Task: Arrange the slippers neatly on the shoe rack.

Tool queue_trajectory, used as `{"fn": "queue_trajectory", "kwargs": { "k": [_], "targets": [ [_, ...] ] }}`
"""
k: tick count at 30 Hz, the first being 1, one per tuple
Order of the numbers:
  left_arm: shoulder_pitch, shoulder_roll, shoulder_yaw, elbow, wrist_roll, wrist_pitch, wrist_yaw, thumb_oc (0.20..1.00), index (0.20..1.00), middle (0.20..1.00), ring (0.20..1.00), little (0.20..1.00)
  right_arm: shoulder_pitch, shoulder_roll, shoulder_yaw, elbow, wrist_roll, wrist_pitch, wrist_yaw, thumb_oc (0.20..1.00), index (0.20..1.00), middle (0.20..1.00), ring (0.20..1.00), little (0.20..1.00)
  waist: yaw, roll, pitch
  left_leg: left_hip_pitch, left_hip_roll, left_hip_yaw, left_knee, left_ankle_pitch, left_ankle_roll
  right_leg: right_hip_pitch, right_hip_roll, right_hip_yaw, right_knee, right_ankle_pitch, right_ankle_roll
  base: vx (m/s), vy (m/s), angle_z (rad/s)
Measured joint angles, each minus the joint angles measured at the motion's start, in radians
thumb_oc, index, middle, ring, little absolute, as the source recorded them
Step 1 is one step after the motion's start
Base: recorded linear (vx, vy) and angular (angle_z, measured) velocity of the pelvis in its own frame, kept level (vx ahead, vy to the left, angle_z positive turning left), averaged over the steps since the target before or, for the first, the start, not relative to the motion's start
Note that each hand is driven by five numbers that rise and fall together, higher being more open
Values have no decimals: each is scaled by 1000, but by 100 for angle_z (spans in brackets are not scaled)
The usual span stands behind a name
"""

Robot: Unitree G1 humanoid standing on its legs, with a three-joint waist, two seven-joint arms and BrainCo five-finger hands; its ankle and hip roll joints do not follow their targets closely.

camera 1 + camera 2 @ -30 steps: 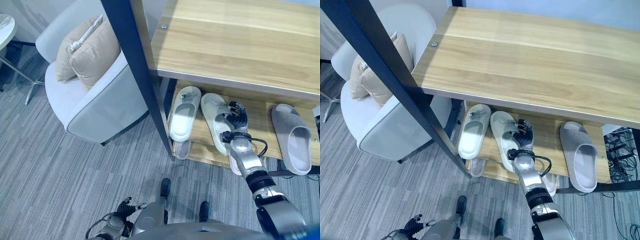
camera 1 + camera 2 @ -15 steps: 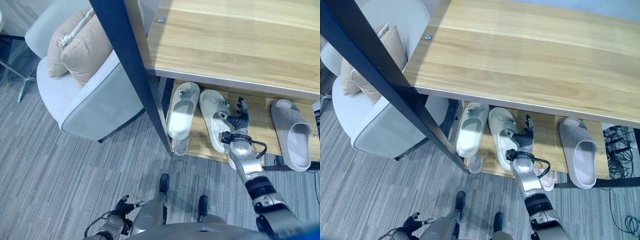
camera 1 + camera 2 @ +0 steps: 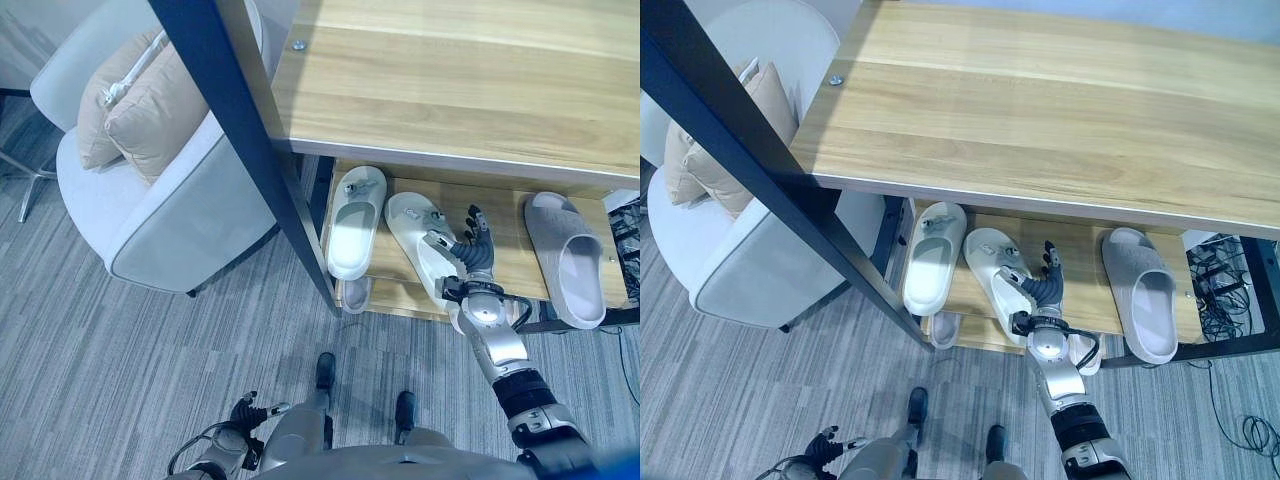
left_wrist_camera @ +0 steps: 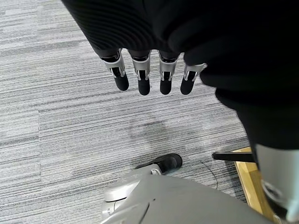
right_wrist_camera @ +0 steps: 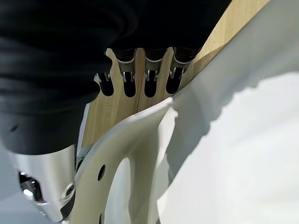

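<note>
Left eye view: the right hand point(image 3: 468, 250) reaches under the wooden top of the shoe rack point(image 3: 450, 90), fingers straight and spread, lying along the right edge of the middle white slipper point(image 3: 420, 250). That slipper lies on the lower shelf with its long axis skewed, toe turned toward the left white slipper point(image 3: 352, 220), which sits straight and just beside it. The grey slipper point(image 3: 565, 258) stands well apart at the right end. The coming move probably turns on that skew: the heel end has to swing left to match its neighbour, and the right hand is by far the nearer one. A further slipper point(image 3: 352, 294) peeps out from a lower tier. An armchair point(image 3: 180, 215) with cushions point(image 3: 135, 110) stands left of the rack's dark post point(image 3: 250, 150), clear of the work.

Right eye view: same layout; the right hand point(image 3: 1045, 290) lies against the middle slipper's point(image 3: 998, 282) side without wrapping round it.

Left wrist view: the left hand point(image 4: 149, 74) hangs over the carpet point(image 4: 56, 116), fingers straight, holding nothing.

Right wrist view: straight fingers point(image 5: 150, 74) point at the shelf board, the white slipper's strap point(image 5: 140, 154) close below; whether they touch it is hard to tell.
</note>
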Motion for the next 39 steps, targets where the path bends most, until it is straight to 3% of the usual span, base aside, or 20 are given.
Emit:
{"fn": "queue_trajectory", "kwargs": {
  "k": [12,24,27,33,39],
  "targets": [
    [2,-11,-3,1,0,-7,1,1000,1000,1000,1000,1000,-130,-1,-66,101,-3,-1,-104,1000,1000,1000,1000,1000,32,21,-11,-40,-8,-26,0,4,4,-25,1,-24,-1,-1,2,1,6,6],
    [3,-17,-5,1,0,-8,2,1000,1000,1000,1000,1000,-130,-1,-71,90,-3,-32,-132,1000,1000,1000,1000,1000,24,35,-8,-46,-13,-26,0,4,5,-31,-5,-25,-1,-2,3,3,2,1],
    [3,-20,2,0,-1,-8,9,1000,1000,1000,1000,1000,-48,-1,-102,2,-1,-52,-130,1000,1000,1000,1000,1000,22,34,-7,-29,-15,-24,0,4,5,-15,-11,-26,-1,-3,4,7,3,1],
    [34,-20,40,0,-3,-10,15,1000,1000,1000,1000,1000,69,-16,-141,-84,-16,-75,-94,1000,1000,1000,1000,1000,-31,32,-7,7,-15,-20,-1,2,4,16,-14,-19,1,-3,8,4,1,-4],
    [39,-15,42,1,0,-9,-1,1000,1000,1000,1000,1000,168,-19,-120,-103,-24,-87,12,1000,1000,1000,1000,1000,-48,20,-20,13,-10,0,0,1,4,14,-14,-3,2,2,9,-4,-1,-8]
  ]
}}
